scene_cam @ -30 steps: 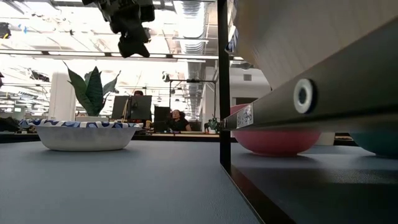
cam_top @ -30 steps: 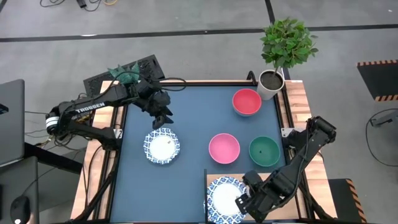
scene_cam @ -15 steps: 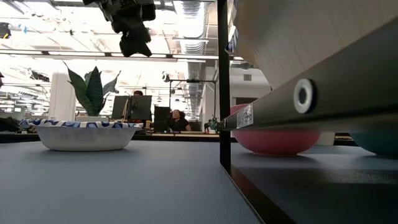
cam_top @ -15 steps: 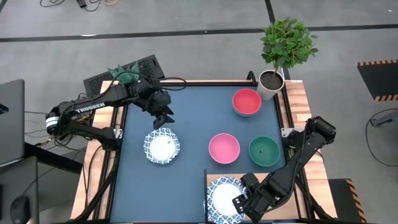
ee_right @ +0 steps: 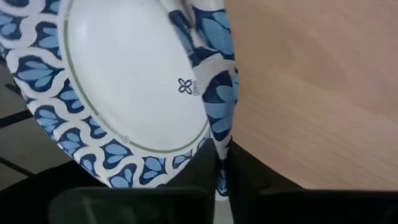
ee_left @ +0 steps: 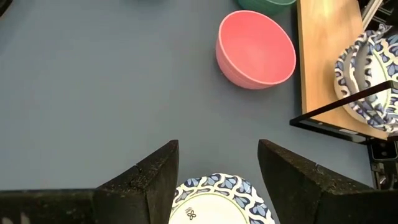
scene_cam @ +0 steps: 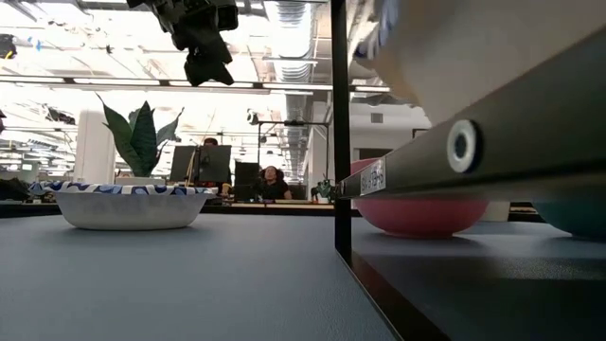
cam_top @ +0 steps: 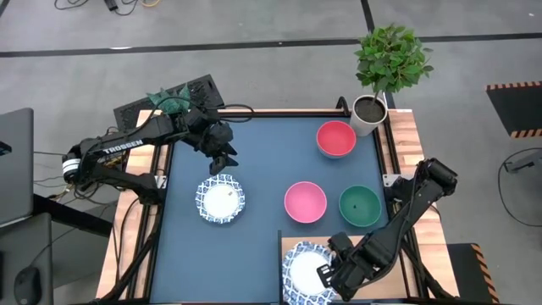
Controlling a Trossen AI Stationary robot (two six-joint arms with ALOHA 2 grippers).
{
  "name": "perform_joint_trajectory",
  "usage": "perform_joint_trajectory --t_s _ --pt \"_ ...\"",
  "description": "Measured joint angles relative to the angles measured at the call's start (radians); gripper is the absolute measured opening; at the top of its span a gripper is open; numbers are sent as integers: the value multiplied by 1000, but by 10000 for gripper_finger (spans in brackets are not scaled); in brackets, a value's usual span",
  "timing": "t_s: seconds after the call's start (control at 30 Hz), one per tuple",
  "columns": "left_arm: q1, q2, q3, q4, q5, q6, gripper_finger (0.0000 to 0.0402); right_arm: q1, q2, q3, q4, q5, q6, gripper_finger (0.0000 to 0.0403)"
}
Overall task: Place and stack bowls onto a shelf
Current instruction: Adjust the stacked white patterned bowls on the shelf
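A white bowl with a blue patterned rim (cam_top: 303,271) sits on the light wood shelf (cam_top: 398,254) at the table's near right, and my right gripper (cam_top: 327,275) is shut on its rim. In the left wrist view it looks like two nested bowls (ee_left: 367,81). A second white bowl (cam_top: 220,200) stands on the blue tabletop with my left gripper (cam_top: 222,159) hovering open above its far side. The pink bowl (cam_top: 305,202), green bowl (cam_top: 360,206) and red bowl (cam_top: 336,138) stand on the tabletop. My right gripper pinches the white bowl's patterned rim (ee_right: 219,140) between its two fingers, on the bowl's right side. The fingers come from the table's right, slanting down. The rim is creased where it enters the fingers. Whether the bowl is lifted off the shelf does not show.
A potted plant in a white pot (cam_top: 369,113) stands at the far right corner by the red bowl. The shelf's dark frame edge (scene_cam: 338,133) rises from the tabletop at its left side. Bare blue tabletop (cam_top: 262,161) lies between the bowls.
My right gripper has moved a little down, onto the rim of the white bowl on the shelf. In the low view that bowl has shifted, its patterned rim now showing. My left arm has kept still.
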State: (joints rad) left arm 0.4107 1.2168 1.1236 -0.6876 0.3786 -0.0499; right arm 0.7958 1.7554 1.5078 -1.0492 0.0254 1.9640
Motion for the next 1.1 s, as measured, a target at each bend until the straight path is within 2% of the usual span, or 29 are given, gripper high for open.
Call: perform_joint_trajectory --t_s 0.1,0.47,0.8,1.1 --pt "0 0 0 0 0 0 203 0 0 0 -2 0 0 28" --pt "0 0 0 -1 -1 1 203 -7 -21 5 21 5 10 28" --pt "0 0 0 -2 -1 1 203 -5 -98 4 17 113 18 27" --pt "0 0 0 -2 -1 21 203 -7 -104 4 48 142 16 28"
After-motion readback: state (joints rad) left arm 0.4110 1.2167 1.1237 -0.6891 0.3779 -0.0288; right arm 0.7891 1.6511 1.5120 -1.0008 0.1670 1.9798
